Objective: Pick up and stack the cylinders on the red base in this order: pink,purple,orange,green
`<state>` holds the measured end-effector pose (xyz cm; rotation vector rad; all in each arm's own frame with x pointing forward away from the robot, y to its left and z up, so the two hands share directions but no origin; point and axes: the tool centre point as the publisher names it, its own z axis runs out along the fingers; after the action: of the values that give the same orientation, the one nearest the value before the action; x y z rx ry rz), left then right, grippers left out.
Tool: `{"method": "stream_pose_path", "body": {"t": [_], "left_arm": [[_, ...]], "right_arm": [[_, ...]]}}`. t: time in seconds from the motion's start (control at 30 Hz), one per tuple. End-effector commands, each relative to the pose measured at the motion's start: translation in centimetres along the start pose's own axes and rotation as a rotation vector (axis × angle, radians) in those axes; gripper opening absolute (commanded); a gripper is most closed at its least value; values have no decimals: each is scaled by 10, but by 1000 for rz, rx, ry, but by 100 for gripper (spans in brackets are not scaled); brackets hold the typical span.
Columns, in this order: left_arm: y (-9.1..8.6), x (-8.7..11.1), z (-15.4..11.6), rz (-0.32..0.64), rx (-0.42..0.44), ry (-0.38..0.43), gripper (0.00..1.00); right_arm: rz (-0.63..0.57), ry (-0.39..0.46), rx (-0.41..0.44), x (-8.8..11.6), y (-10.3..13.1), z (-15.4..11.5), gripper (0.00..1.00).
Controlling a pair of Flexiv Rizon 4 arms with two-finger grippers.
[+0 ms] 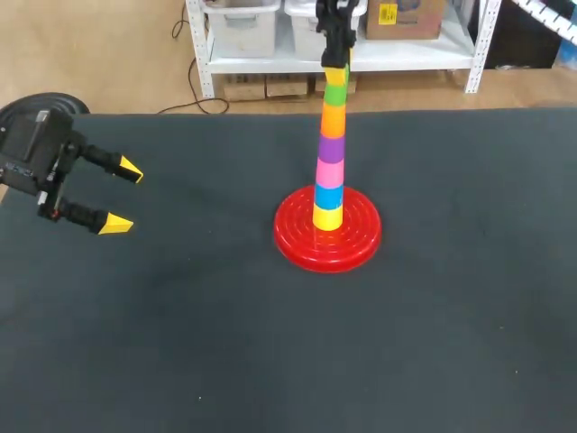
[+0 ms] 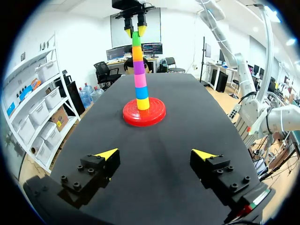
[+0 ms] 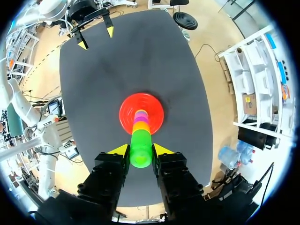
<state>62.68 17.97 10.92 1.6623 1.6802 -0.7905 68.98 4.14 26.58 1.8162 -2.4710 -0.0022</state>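
Stack is standing on the red base, mid worktop. Order bottom to top: yellow cylinder, blue cylinder, pink cylinder, purple cylinder, orange cylinder, green cylinder. The column is roughly upright (slight lean towards the far side in the head view). Right pincer is directly above the stack, closed on the green cylinder, one yellow tip pressed to each side, with green seated on orange. Left pincer is open with nothing between its fingers, low over the worktop's left side, well apart from the base and pointing towards it.
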Motion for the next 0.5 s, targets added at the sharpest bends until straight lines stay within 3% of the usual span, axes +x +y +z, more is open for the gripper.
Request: {"method": "stream_pose_path", "body": {"t": [0.03, 0.5], "left_arm": [[-1, 1, 0, 4, -4, -3, 100], [-1, 1, 0, 4, -4, -3, 100]], "right_arm": [[-7, 7, -16, -2, -3, 3, 0], [-43, 33, -70, -7, -7, 9, 0]]}}
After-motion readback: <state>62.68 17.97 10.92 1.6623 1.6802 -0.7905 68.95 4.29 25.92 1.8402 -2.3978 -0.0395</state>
